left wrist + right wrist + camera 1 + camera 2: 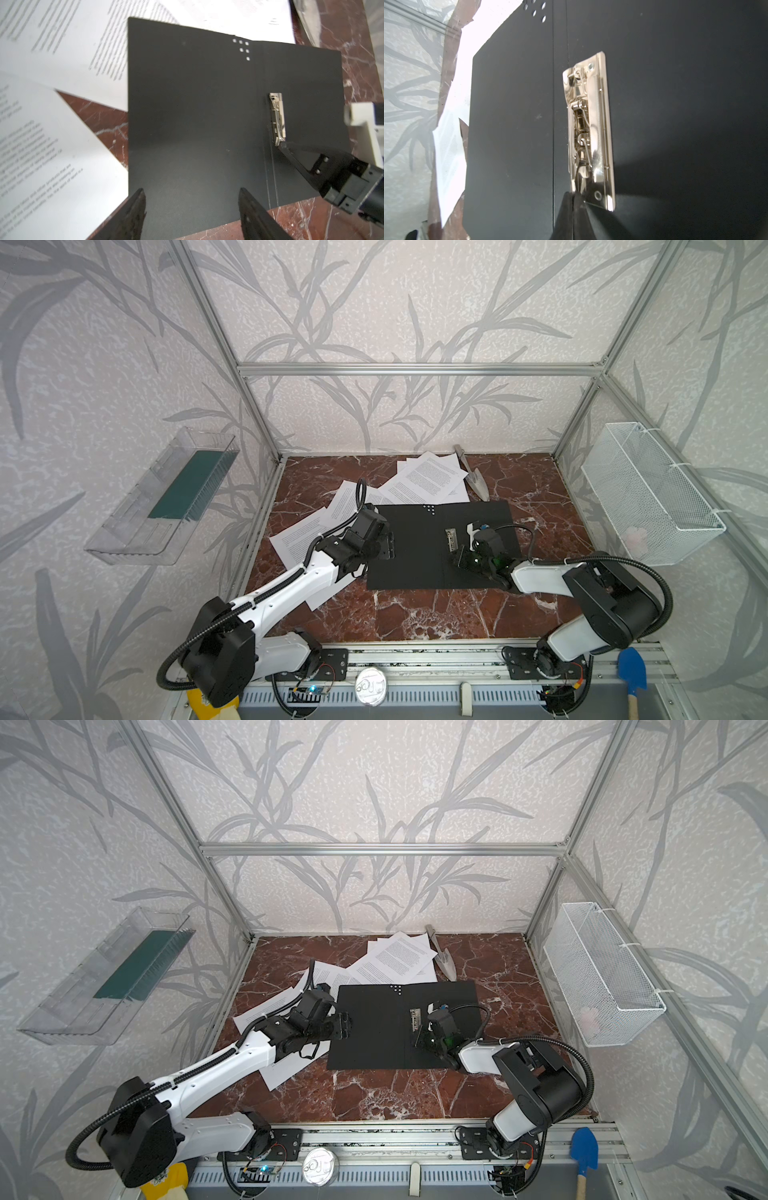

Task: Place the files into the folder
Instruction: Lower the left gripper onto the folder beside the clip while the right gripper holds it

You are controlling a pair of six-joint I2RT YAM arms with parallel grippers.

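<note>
Now I'm probing the clip of the folder lying open on the worktop with my pinched-closed right claw, left claw hovering parted, likely needing it levered up before fetching the files scattered behind.

Left arm reaches in low from the left of the folder, forearm stretched out. Left gripper sits over the folder's left edge, jaws apart, both tips above its left half. Right arm comes in from the folder's right near corner, elbow folded high, wrist pitched down. Right gripper has its fingers pressed together, tips down just right of the folder's spine.
</note>
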